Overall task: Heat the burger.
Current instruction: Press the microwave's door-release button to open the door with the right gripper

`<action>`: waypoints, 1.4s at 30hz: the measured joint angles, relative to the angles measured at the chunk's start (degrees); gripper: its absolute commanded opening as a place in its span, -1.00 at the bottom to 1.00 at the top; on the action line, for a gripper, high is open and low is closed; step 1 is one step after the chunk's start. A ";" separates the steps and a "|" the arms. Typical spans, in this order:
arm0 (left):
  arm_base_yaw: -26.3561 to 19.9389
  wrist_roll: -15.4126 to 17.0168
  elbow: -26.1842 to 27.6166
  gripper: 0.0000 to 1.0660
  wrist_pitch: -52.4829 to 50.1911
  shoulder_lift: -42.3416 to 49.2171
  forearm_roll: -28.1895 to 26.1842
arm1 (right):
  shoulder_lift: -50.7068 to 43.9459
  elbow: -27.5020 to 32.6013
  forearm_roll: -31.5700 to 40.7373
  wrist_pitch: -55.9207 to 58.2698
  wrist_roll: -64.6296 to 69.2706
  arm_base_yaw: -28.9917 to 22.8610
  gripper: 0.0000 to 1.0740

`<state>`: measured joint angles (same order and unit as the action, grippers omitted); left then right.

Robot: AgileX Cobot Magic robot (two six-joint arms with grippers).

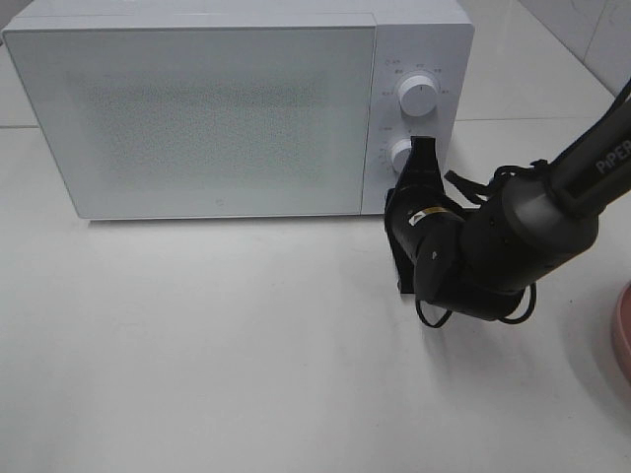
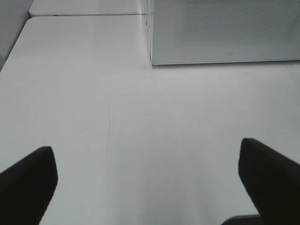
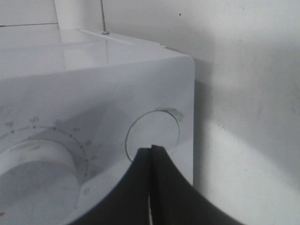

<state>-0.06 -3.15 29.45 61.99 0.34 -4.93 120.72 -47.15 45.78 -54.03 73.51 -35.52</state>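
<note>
A white microwave stands at the back of the pale counter with its frosted door closed flat against the body. The door shows nothing of the inside, and the burger appears in none of the views, so I cannot tell where it is. To the right of the door is the control panel, with an upper dial and a lower dial, each ringed by small printed marks. The right arm comes in from the right edge of the high view, and the right gripper points at the panel just beside the lower dial. Its jaws are clenched tight together with nothing between them. In the right wrist view the joined black tips sit at the edge of a flat round disc set into the panel near the microwave's corner, with a marked dial beside it. Whether the tips actually press on the disc or stop just short of it cannot be told. At the far right edge of the high view, a sliver of a pink plate rests on the counter, well apart from the microwave. The left gripper shows only in its own wrist view. Its jaws are released and spread wide, with one dark finger at each side of the picture. They hold nothing and hang over bare counter, with the microwave's lower front corner farther ahead
</note>
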 measured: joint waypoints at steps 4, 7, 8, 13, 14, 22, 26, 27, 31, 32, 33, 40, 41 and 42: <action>0.00 0.00 0.00 0.84 0.00 0.00 0.00 | 1.03 -1.38 0.63 -0.06 -0.80 0.74 -1.00; 0.00 0.00 0.00 0.84 0.00 0.00 0.00 | 1.95 -2.18 1.20 0.06 -1.03 1.03 -1.00; 0.00 0.00 0.00 0.84 0.00 0.00 0.00 | 2.35 -2.69 1.32 0.40 -1.03 1.20 -1.00; 0.00 0.00 0.00 0.84 0.00 0.00 0.00 | 2.75 -3.09 1.72 0.52 -1.15 1.26 -1.00; 0.00 0.00 0.00 0.84 0.00 0.00 0.00 | 2.92 -3.55 1.83 0.74 -1.72 1.49 -1.00; 0.00 0.00 0.00 0.84 0.00 0.00 0.06 | 3.95 -5.61 3.27 2.75 -2.64 1.60 -1.00; 0.00 0.00 0.00 0.84 0.00 0.00 0.06 | 4.07 -5.90 3.84 2.69 -2.75 1.49 -1.00; 0.00 0.00 0.00 0.84 0.00 0.00 0.06 | 4.18 -6.07 4.18 2.46 -2.86 1.43 -1.00; 0.00 0.00 0.00 0.84 0.00 0.00 0.06 | 4.35 -6.19 4.47 1.60 -2.98 1.32 -1.00; 0.00 0.00 0.00 0.84 0.00 0.00 0.06 | 4.47 -6.25 4.53 1.38 -2.98 1.32 -1.00; 0.00 0.00 0.00 0.84 0.00 0.00 0.06 | 4.64 -6.76 4.98 1.15 -3.09 1.20 -1.00; 0.00 0.00 0.00 0.84 0.00 0.00 0.06 | 5.73 -8.65 7.51 0.00 -3.84 0.74 -1.00; 0.00 0.00 0.00 0.84 0.00 0.00 0.06 | 6.07 -9.22 8.54 -0.29 -4.07 0.46 -1.00; 0.00 0.00 0.00 0.84 0.00 0.00 0.06 | 6.07 -9.22 8.54 -0.29 -4.07 0.46 -1.00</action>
<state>-0.06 -3.15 29.45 61.99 0.34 -4.87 126.80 -56.38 54.32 -54.32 69.44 -35.07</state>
